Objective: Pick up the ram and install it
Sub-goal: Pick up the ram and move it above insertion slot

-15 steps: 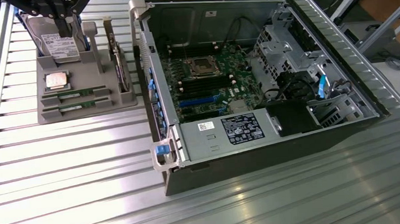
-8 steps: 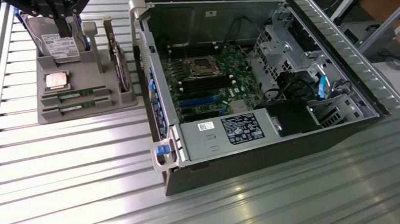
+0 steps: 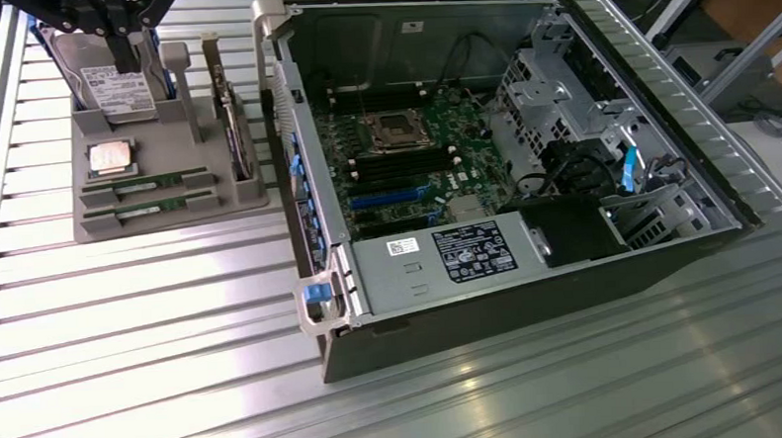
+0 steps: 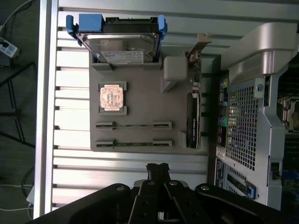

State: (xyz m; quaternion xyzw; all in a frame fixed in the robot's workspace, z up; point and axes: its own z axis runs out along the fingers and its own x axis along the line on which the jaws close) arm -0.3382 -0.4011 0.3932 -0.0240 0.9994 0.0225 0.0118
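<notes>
Jaws are pressed together with nothing pinched between them (in the wrist view the two black fingers (image 4: 153, 171) touch tip to tip). In the exterior view they hang over the hard-drive end of the parts holder, way up on that view's left.

Working down by size: the ribbed metal worktop (image 3: 145, 329) carries everything. On it, toward the exterior view's right, the big computer case (image 3: 501, 318) lies open. Its green motherboard (image 3: 409, 179) faces up and a grey power supply (image 3: 432, 262) sits at the near end.

Just beside the case, on the exterior view's left, sits the grey holder (image 3: 167, 229) with the loose parts. The hard drive (image 3: 115, 88), in blue rails, stands on edge at the far end. The card with the metal bracket (image 3: 233, 137) stands on edge along the side nearest the case. The square silver CPU chip (image 3: 111, 157) lies flat in its own pocket.

Both sticks of ram are parked in the holder, each on edge in its own slot and parallel to the other. The first ram stick (image 3: 145, 182) is just beside the CPU chip, and the second ram stick (image 3: 153, 204) is one slot closer to the holder's near edge. The jaws touch neither one and are well apart from both.
</notes>
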